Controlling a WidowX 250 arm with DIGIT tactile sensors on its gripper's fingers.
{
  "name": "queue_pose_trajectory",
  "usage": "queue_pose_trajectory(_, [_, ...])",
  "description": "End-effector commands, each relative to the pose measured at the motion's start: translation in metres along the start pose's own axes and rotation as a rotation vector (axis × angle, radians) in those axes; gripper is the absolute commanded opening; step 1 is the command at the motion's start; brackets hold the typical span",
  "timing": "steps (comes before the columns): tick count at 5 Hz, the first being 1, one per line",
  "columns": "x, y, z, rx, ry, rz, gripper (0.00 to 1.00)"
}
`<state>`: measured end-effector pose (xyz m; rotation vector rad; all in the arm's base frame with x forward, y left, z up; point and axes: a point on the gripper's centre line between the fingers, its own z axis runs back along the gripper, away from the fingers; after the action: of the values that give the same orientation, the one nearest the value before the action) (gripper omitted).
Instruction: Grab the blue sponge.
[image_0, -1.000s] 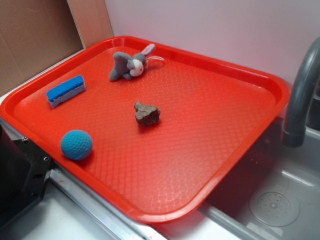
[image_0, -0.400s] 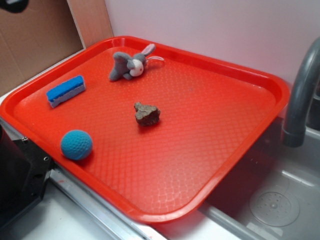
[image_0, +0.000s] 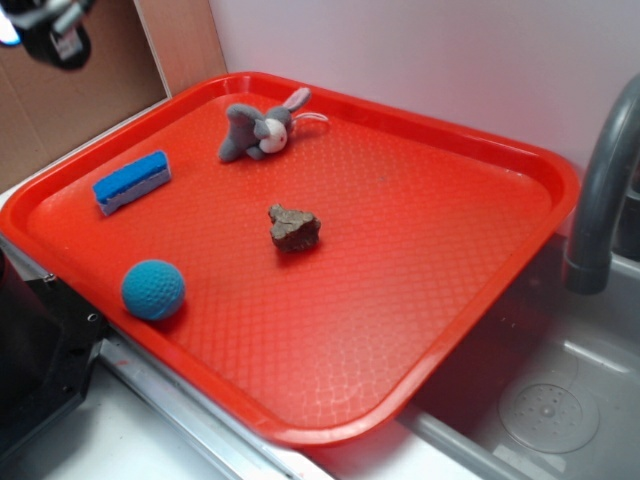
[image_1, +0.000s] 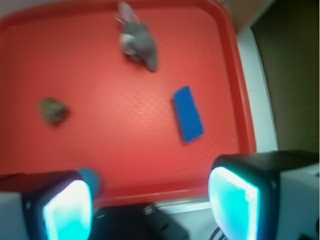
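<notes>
Since the earlier frame the gripper (image_0: 45, 30) had entered further at the exterior view's top left corner; the approach had begun, with no contact yet. The blue sponge (image_0: 132, 181) lay flat near the red tray's (image_0: 480, 330) left rim, well apart from the pincer. Its fingers (image_1: 67, 210) stood wide apart, holding nothing.
</notes>
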<state>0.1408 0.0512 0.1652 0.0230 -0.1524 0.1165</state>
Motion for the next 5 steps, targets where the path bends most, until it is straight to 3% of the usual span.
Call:
queue_pose_trajectory(1, [0.029,0.033,-0.058,-0.033,-0.068,-0.095,1.00])
queue_pose_trajectory(2, [0.033,0.041,-0.082,0.002,-0.045,-0.095,1.00])
queue_pose_trajectory(5, [0.039,0.041,-0.141,0.037,0.028,-0.180,1.00])
